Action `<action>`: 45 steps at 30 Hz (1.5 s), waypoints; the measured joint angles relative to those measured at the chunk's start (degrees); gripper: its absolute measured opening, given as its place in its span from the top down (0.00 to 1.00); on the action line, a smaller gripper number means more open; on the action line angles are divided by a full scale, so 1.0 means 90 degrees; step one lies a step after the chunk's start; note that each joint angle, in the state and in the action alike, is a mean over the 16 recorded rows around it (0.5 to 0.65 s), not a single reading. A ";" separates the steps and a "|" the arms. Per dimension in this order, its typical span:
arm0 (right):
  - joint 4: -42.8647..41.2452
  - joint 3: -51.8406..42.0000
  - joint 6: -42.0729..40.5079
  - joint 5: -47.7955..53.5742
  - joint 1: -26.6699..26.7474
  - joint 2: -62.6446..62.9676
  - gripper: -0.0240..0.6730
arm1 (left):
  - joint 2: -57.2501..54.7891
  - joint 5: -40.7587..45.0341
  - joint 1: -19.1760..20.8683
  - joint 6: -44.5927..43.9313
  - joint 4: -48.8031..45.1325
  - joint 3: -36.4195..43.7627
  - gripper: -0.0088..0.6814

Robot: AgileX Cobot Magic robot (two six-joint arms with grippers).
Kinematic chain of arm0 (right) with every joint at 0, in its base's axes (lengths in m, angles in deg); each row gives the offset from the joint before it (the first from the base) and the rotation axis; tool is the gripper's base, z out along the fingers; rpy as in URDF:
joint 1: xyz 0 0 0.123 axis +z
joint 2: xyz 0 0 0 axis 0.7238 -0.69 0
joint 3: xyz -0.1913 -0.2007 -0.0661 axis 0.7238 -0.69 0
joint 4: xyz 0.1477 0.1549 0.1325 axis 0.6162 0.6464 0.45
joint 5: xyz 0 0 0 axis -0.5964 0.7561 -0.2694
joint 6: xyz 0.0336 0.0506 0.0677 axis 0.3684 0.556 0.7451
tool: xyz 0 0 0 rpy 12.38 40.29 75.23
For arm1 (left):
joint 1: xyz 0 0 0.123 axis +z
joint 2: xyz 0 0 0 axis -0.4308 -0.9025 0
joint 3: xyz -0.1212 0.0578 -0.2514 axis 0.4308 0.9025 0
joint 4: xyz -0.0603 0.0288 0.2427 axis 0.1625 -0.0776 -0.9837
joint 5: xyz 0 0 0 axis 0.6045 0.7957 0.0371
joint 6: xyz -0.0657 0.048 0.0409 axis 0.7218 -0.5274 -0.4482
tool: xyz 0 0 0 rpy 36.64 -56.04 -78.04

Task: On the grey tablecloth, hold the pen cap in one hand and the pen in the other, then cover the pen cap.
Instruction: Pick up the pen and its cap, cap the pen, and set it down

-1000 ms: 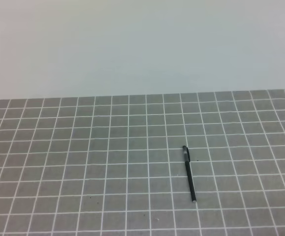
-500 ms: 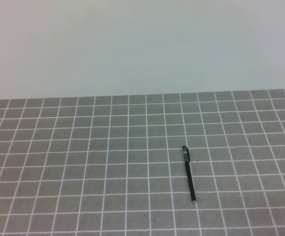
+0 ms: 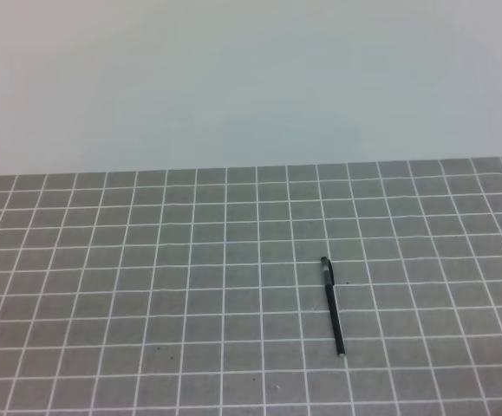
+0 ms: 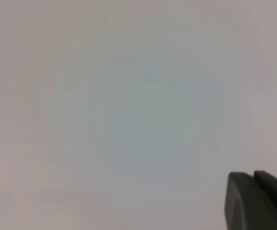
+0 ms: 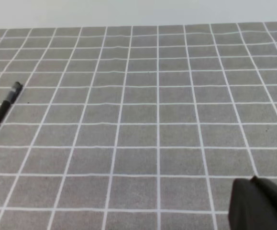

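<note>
Cloth: the grey tablecloth (image 3: 146, 286) is wide and flat, matte, ruled with thin white lines into a grid of squares; it fills the lower half of the high view.
Pen: the pen (image 3: 334, 314) is long, very thin and black; it lies flat on the cloth, right of the middle, almost along the grid lines.
Cap: the pen cap (image 3: 326, 267) is a short dark tube with a small silvery part; it sits at the far end of the pen, in line with it; if it is fully pushed on, I cannot tell.
Background: a plain pale wall (image 3: 251, 78), smooth, behind the cloth.
Left gripper (image 4: 258, 201): only a dark, blurred corner shows against the pale wall; jaws clenched, holding nothing.
Right gripper (image 5: 258, 203): a dark corner above the cloth, well apart from the pen, which is at the left edge of its view; jaws clenched, holding nothing.
In the way: nothing covers the pen.
</note>
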 joint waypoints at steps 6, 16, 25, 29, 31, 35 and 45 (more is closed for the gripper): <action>-0.0004 0.0000 0.0000 0.0000 0.0000 -0.0001 0.96 | 0.0362 0.1666 0.0011 0.2515 -0.2755 0.0584 0.99; -0.0005 0.0000 0.0000 0.0000 0.0000 -0.0007 0.96 | 0.0542 0.1347 0.0010 0.5480 -0.5058 0.1394 0.99; -0.0005 0.0000 0.0000 0.0000 0.0000 -0.0009 0.97 | 0.0543 0.0653 -0.0002 0.6967 -0.6752 0.2007 0.99; -0.0005 0.0000 0.0000 0.0000 0.0000 -0.0009 0.97 | 0.0538 0.0698 -0.0004 0.7028 -0.7037 0.2108 0.99; -0.0005 0.0000 0.0000 0.0000 0.0000 -0.0009 0.97 | 0.0535 0.0798 -0.0006 0.6953 -0.7069 0.2108 0.99; -0.0005 0.0000 0.0000 0.0000 0.0000 -0.0012 0.97 | 0.0529 0.0940 -0.0004 0.6851 -0.7032 0.2108 0.99; -0.0005 0.0000 0.0000 0.0000 0.0000 -0.0022 0.97 | 0.0530 0.1374 -0.0279 0.6867 -0.6647 0.2108 0.99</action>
